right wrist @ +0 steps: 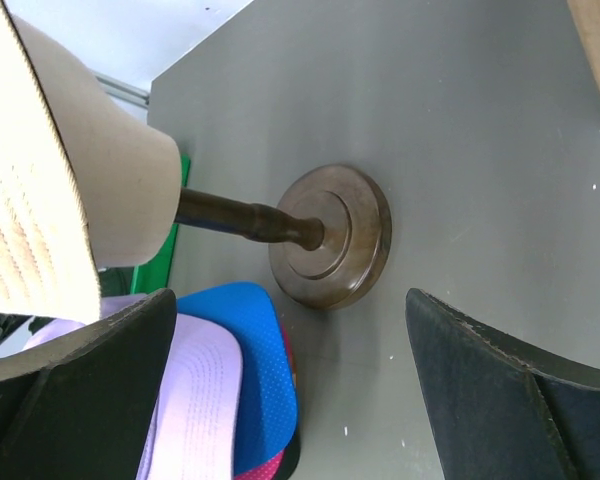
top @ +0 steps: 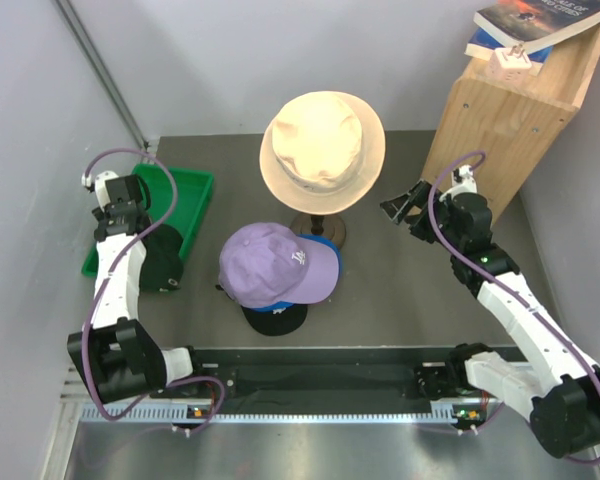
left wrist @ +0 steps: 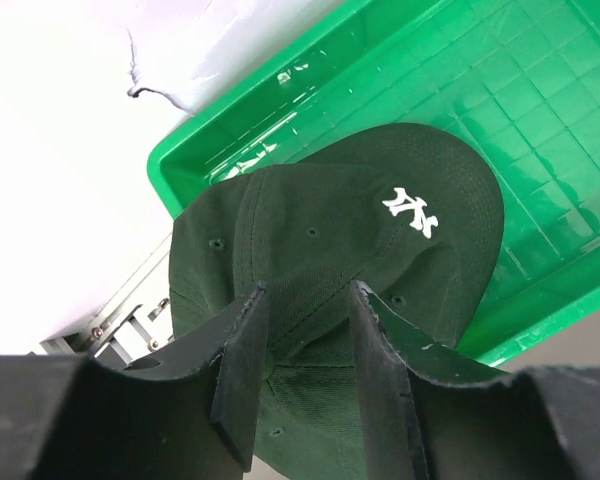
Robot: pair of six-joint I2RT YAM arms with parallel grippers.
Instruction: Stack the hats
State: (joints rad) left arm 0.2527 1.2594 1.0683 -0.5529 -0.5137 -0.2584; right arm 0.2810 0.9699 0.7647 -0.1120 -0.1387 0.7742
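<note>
A stack of caps lies mid-table: a lavender cap (top: 270, 262) on top, a blue cap (top: 325, 243) under it, a black one (top: 275, 320) at the bottom. The right wrist view shows the lavender brim (right wrist: 195, 390), the blue brim (right wrist: 250, 350) and a magenta edge (right wrist: 265, 468). A very dark green-black cap (top: 162, 262) with a white logo hangs over the green tray's near corner. My left gripper (top: 140, 228) is half closed, above the back of its crown (left wrist: 380, 230); the gripper (left wrist: 305, 300) straddles the seams. My right gripper (top: 398, 207) is wide open and empty (right wrist: 290, 300), right of the stack.
The green tray (top: 195, 200) sits at the left wall (left wrist: 540, 90). A cream bucket hat (top: 322, 150) sits on a wooden stand whose round base (right wrist: 335, 235) is just behind the stack. A tall wooden box (top: 500, 110) with books (top: 540, 20) stands at the back right.
</note>
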